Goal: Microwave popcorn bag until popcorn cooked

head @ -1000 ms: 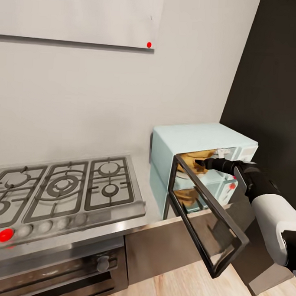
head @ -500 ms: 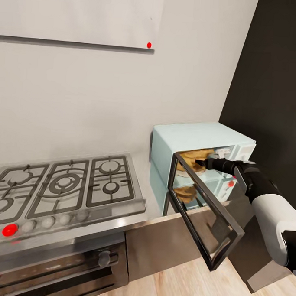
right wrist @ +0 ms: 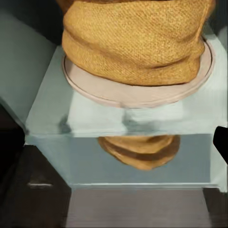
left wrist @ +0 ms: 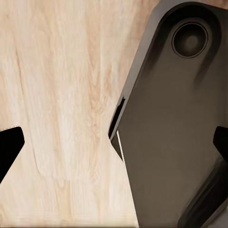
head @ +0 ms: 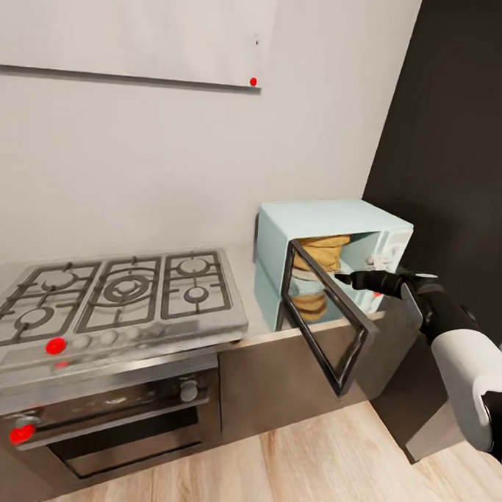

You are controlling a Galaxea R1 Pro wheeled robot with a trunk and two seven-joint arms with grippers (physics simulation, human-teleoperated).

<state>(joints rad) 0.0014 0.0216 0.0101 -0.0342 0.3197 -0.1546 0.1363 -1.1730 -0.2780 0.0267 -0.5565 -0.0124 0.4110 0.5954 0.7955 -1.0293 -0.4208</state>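
The tan popcorn bag (head: 321, 249) sits inside the pale blue microwave (head: 326, 214), whose dark glass door (head: 328, 325) hangs open toward me. In the right wrist view the popcorn bag (right wrist: 135, 42) rests on a round pale turntable (right wrist: 137, 97), with its reflection on the glossy countertop in front of the microwave. My right gripper (head: 345, 278) hovers just outside the opening, above the door, open and apart from the bag. The microwave stands on the grey countertop (head: 242, 276). My left gripper (left wrist: 114, 142) is open above the wooden floor. No popcorn kernels show.
A gas hob (head: 116, 292) fills the countertop at the left, with a built-in dark oven (head: 124, 428) under it. A black tall wall panel (head: 463, 144) rises to the right of the microwave. Wooden floor (head: 320, 468) lies in front. My dark base (left wrist: 175, 133) is under the left gripper.
The camera has pulled back and the whole view has shifted. My right gripper has drawn out of the microwave cavity, leaving the bag inside.
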